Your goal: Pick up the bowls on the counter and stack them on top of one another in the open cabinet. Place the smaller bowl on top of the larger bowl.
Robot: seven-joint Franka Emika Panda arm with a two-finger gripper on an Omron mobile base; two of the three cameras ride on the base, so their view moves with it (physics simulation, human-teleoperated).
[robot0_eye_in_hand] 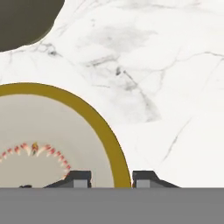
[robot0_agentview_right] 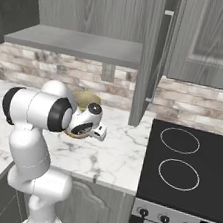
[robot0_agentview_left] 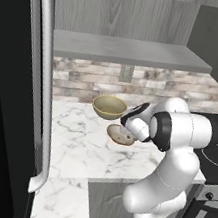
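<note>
the smaller bowl (robot0_eye_in_hand: pixel 48 135) is sitting on the counter (robot0_eye_in_hand: pixel 175 87), around the middle of its depth, with the larger bowl (robot0_agentview_left: pixel 109 107) just behind. the claw (robot0_eye_in_hand: pixel 111 177) is straddling the small bowl's rim, one finger inside, one outside, jaws narrowed around it but not visibly clamping.

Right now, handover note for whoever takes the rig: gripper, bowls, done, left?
Gripper: low at the counter, fingertips straddling the golden-brown rim of the small shallow pale-centred bowl, one inside, one outside; a firm clamp can't be confirmed.
Both bowls sit on the white marble counter; the wide deep olive-tan bowl is just behind the small one.
The grey wood-grain open cabinet's shelf holds neither bowl.
Done: nothing stacked.
Left: set the smaller bowl on the larger, then shelve both.
</note>
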